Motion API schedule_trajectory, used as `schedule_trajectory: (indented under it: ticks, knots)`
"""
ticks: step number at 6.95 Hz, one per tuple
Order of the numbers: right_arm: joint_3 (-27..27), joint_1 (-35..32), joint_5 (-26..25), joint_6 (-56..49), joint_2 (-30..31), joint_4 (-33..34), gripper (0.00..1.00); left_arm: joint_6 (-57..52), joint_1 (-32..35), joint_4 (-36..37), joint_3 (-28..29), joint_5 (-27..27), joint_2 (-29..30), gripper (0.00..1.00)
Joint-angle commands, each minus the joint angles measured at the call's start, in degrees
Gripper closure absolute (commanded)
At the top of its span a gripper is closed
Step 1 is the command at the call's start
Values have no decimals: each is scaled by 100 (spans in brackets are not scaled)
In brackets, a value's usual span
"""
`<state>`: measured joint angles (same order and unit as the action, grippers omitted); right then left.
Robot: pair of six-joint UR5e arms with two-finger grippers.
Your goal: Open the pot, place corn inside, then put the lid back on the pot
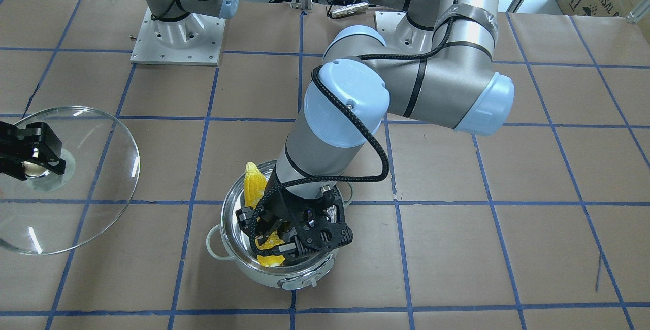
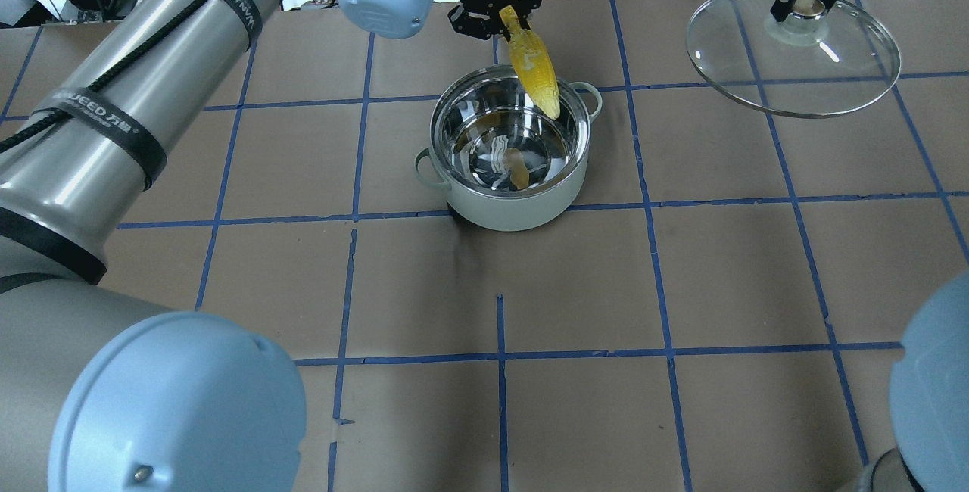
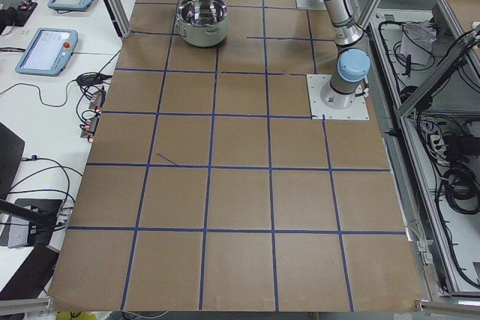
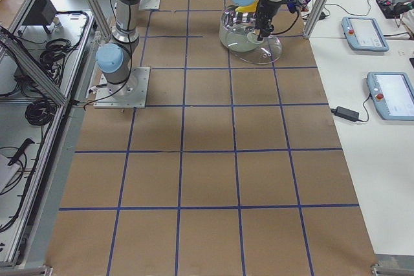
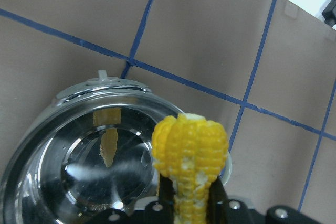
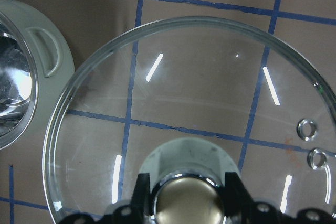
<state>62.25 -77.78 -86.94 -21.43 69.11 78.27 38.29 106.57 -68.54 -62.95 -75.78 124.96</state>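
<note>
Corn, clamped in the jaws of the left gripper, slants over the open pot near the surface's far edge. Beside the pot, the jaws of the right gripper clamp the lid by its knob. Dropping the corn in and putting the lid back remain.

pot: glossy steel inside, enamel outside | lid: clear glass | corn: bumpy

The pot stands uncovered, its steel mouth wide open beneath my left hand. Only the corn I grip slants over that opening. My right hand holds the lid off to the side, apart from the pot, above the tabletop.
</note>
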Motion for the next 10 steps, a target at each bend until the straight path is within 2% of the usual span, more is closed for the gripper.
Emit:
schedule_trajectory:
  ticks: [1, 2, 3, 4, 7, 8, 10]
  knots:
    - [6, 0, -51, 7, -11, 48, 78, -163, 22, -20, -504, -294, -50, 90]
    - [24, 0, -42, 7, -20, 92, 78, -521, -39, -11, -769, -375, -155, 90]
    - [41, 0, -42, 7, -20, 92, 78, -577, -101, -11, -815, -376, -191, 85]
    - [50, 0, -42, -1, -20, 101, 78, -612, -110, -46, -824, -376, -174, 1]
    - [24, -18, -42, -1, -2, 101, 77, -612, -136, -168, -746, -393, -244, 0]
    - [15, -9, -42, -10, -63, 179, 77, -673, -284, -343, -745, -376, -435, 0]
    - [24, -157, 1, 85, -64, 233, 77, -2466, -1133, -1621, -771, -376, -1242, 0]
